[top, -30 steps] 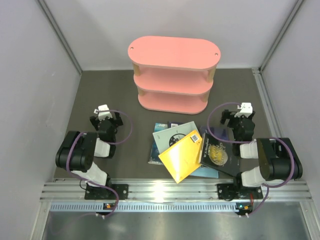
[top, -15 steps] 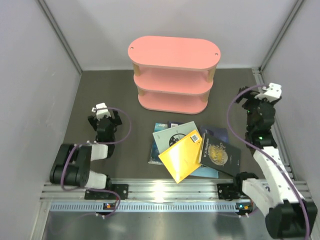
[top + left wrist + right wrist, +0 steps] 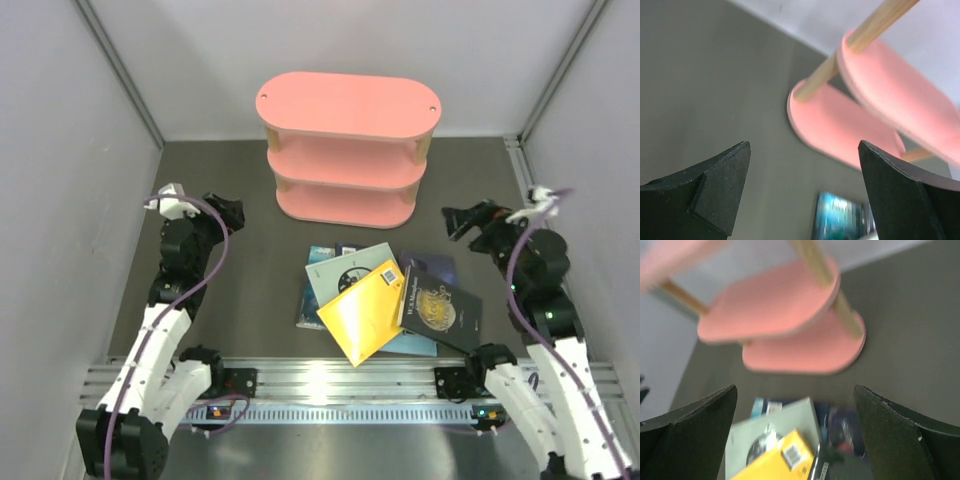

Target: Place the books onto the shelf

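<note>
The books lie in a loose overlapping pile on the dark table in front of the shelf: a yellow book (image 3: 362, 312) on top, a grey-green one (image 3: 352, 268) under it, a black one with a gold emblem (image 3: 440, 305), a teal one (image 3: 318, 258) and a purple one (image 3: 432, 266). The pink three-tier shelf (image 3: 348, 105) stands at the back, its boards bare. My left gripper (image 3: 225, 212) hovers open left of the pile, facing the shelf (image 3: 840, 125) and the teal book (image 3: 840, 217). My right gripper (image 3: 462, 222) hovers open right of the pile, near the purple book.
Grey walls close in the table on the left, right and back. A metal rail (image 3: 330, 380) with both arm bases runs along the near edge. Bare dark tabletop (image 3: 230, 290) lies between the left arm and the pile.
Both arms have unfolded from their tucked poses. The left gripper rose and shifted forward; the right gripper swung round to face the shelf and pile. The books have not moved.
</note>
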